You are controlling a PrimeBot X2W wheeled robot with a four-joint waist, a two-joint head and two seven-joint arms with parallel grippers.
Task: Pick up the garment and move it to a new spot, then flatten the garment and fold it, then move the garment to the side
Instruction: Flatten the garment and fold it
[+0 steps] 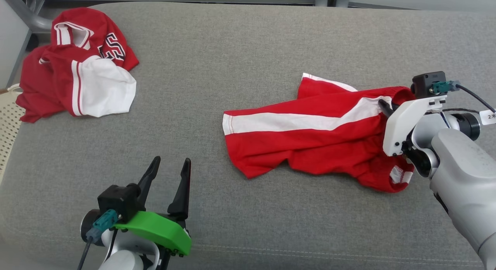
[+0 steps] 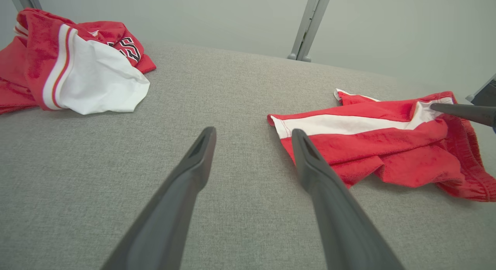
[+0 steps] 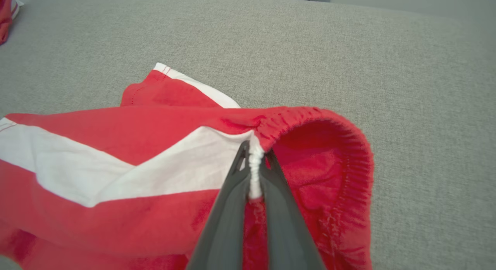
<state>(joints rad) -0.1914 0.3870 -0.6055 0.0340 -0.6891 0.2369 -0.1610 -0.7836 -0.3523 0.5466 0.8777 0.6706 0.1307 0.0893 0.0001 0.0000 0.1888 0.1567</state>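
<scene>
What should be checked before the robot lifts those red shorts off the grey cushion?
1. Right gripper shut on the shorts at the waistband: ok.
2. Whole waistband thickness caught: cannot tell.
3. Left gripper open, clear of the cloth: ok.
4. Shorts apart from the jersey: ok.
5. Bare cushion for a new spot: ok.
6. Shorts lying flat: not ok, rumpled.
</scene>
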